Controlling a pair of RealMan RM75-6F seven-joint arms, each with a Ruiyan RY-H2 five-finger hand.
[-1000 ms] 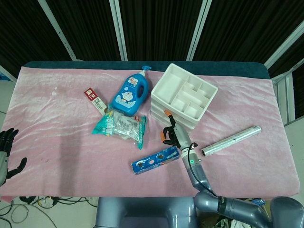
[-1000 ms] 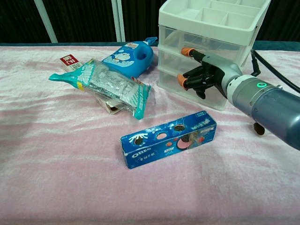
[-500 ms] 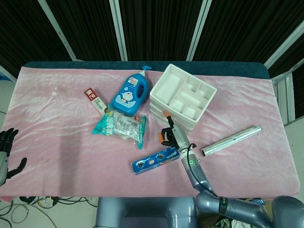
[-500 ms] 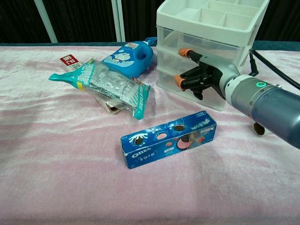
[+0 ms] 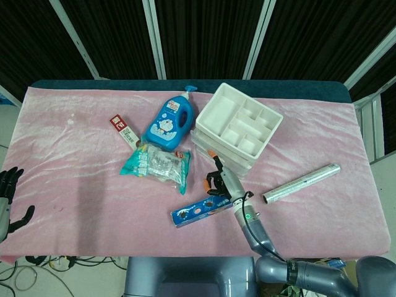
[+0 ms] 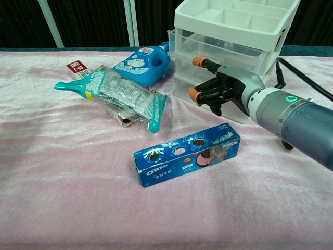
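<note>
The right robot hand [image 6: 216, 94], fingers curled at the front of the white plastic drawer organiser [image 6: 229, 47], has drawn back toward the robot. The upper translucent drawer [image 6: 208, 49] now projects from the stack, where a second ago it sat flush. Whether the fingers hook its front edge cannot be told. The opening stroke appears underway. The left robot hand [image 5: 7, 198] hangs spread off the table [image 5: 74, 185] edge.

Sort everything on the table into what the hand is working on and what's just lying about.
In hand: right hand, drawer unit with its top drawer pulled out.

Lying about: Oreo box, blue bottle, snack bag, red packet, foil roll.
</note>
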